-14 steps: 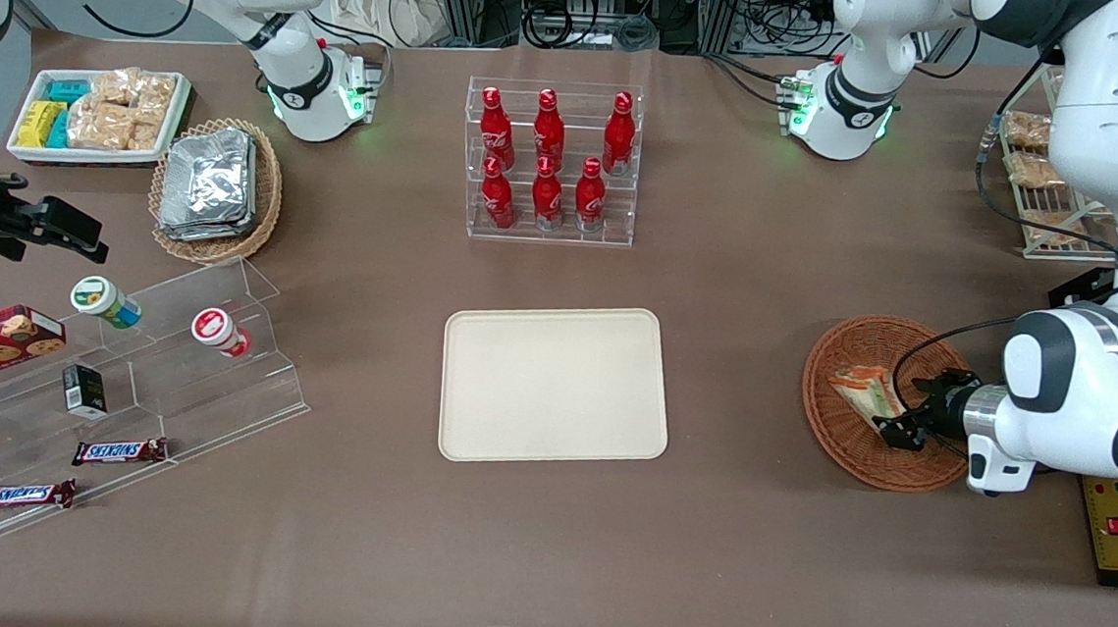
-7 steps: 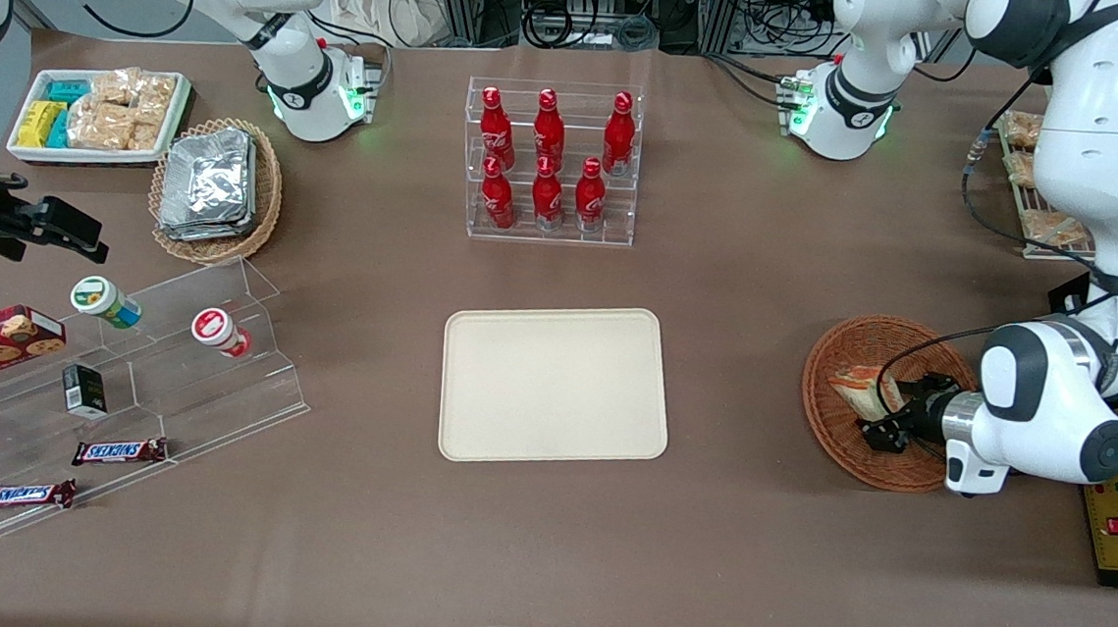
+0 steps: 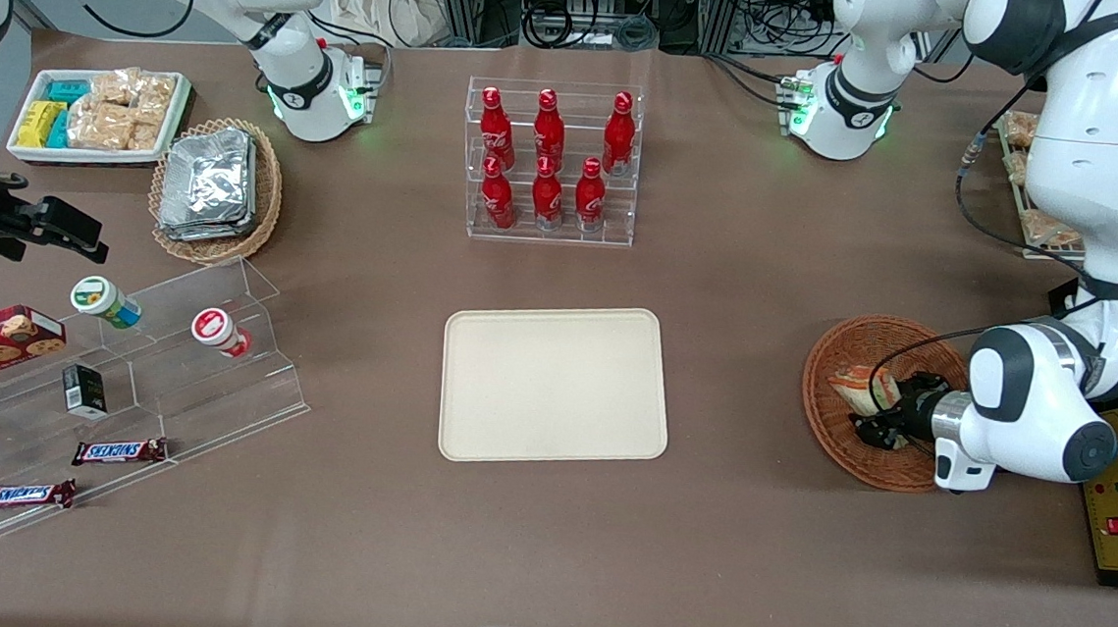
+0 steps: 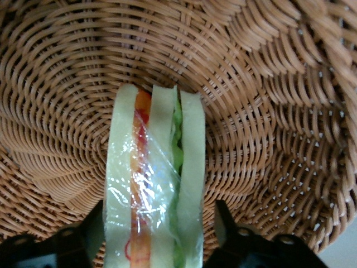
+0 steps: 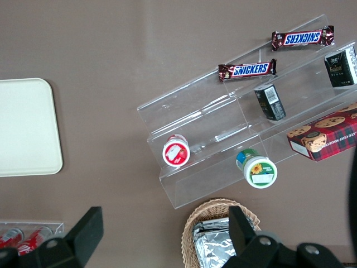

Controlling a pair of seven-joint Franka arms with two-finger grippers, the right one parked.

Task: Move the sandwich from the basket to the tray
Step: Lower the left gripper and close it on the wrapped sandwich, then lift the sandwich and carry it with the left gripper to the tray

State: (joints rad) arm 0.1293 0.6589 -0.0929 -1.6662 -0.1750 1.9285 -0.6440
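In the front view, the sandwich (image 3: 859,387) is seen lying in the basket (image 3: 830,441), which rests on the brown surface (image 3: 769,269) toward the working arm's end. The gripper (image 3: 878,426) is lowered into the basket at the sandwich's nearer end. The cream tray (image 3: 554,384) is seen well apart from the basket, at the middle of the surface, with nothing on it. A clear rack of red bottles (image 3: 550,160) stands farther from the camera than the tray.

In the left wrist view, the sandwich (image 4: 153,184) is shown standing on edge on the woven floor of the basket (image 4: 268,111), wrapped in clear film, with orange, red and green layers between the bread slices. The dark fingers (image 4: 226,226) are spread to either side of the wedge, just beside its outer slices; whether they press the bread cannot be told.

In the right wrist view, a corner of the tray (image 5: 25,128) is seen on the surface.
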